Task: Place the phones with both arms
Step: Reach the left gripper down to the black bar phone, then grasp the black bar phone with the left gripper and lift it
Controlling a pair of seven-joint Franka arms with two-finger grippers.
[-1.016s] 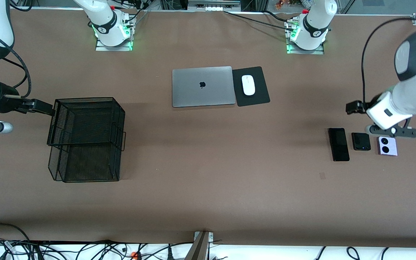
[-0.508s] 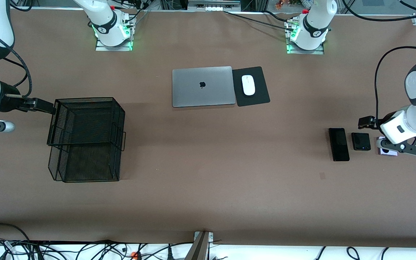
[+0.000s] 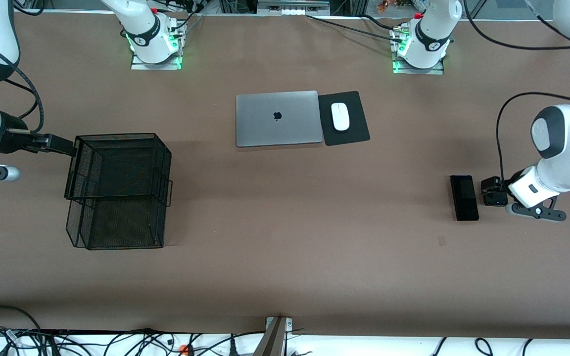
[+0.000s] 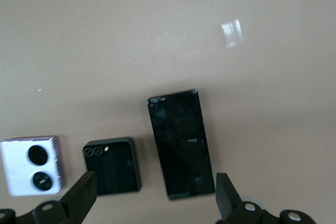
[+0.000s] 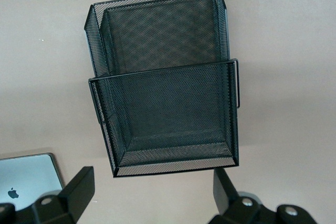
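Note:
Three phones lie in a row toward the left arm's end of the table. The long black slab [image 3: 464, 197] [image 4: 181, 144] is closest to the table's middle. Beside it are the small black flip phone [image 3: 495, 199] [image 4: 112, 165] and the lilac-white flip phone [image 4: 32, 164]. The left arm hides the lilac one in the front view. My left gripper [image 3: 492, 187] [image 4: 153, 195] hangs open over the black flip phone and the slab's edge, holding nothing. My right gripper [image 3: 60, 145] [image 5: 152, 195] waits open and empty beside a black mesh basket [image 3: 117, 134] [image 5: 163, 114].
A shut grey laptop [image 3: 278, 118] [image 5: 25, 179] lies at mid-table near the arm bases. Beside it a white mouse [image 3: 340, 116] rests on a black pad [image 3: 359, 126]. The two-tier mesh basket stands toward the right arm's end. Cables run along the table's front edge.
The left arm has swung in and come down over the phone row, and it now covers the lilac-white phone in the front view. The right arm has not moved.

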